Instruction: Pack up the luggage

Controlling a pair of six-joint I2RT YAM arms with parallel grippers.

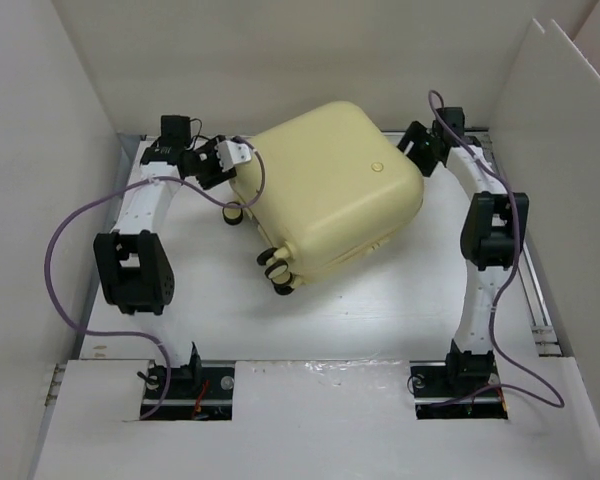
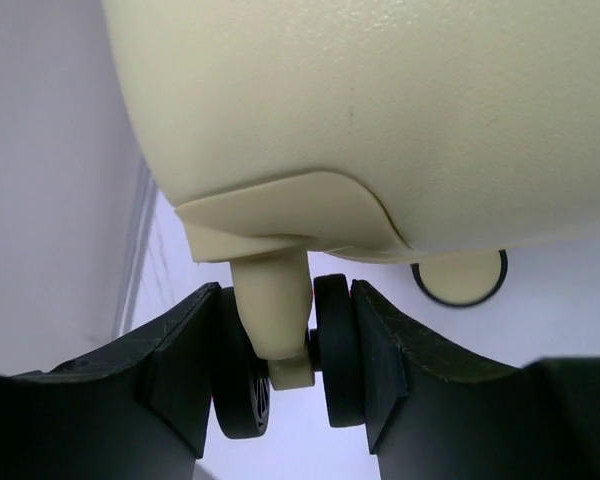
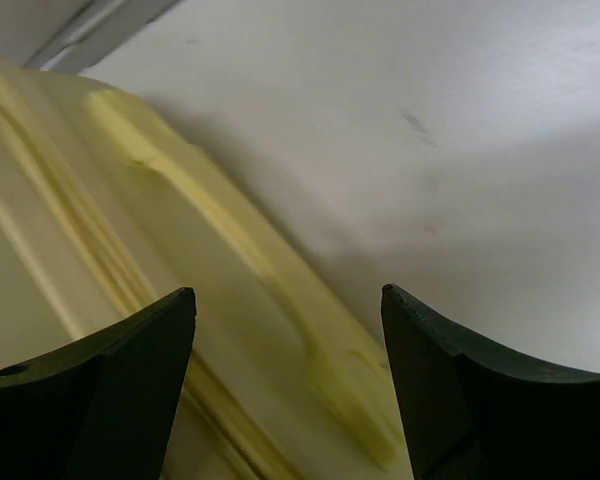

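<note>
left hand (image 2: 285, 340) is pinching a wheel (image 2: 335, 350) of the luggage (image 1: 330, 180) (right hand (image 3: 288, 300) is hovering spread), so the caster swivelling could be popping it loose

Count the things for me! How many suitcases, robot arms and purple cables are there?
Suitcases: 1, the luggage
Robot arms: 2, left arm and right arm
Purple cables: 2, left cable and right cable
Total: 5

Pale yellow luggage (image 1: 328, 190), plain and unpatterned, on a white table (image 1: 380, 320). Its wheels (image 1: 275, 268), at 7 o'clock, are black and cream. Purple cables (image 1: 49, 262) trail along white-and-black arms (image 1: 145, 205).
</note>
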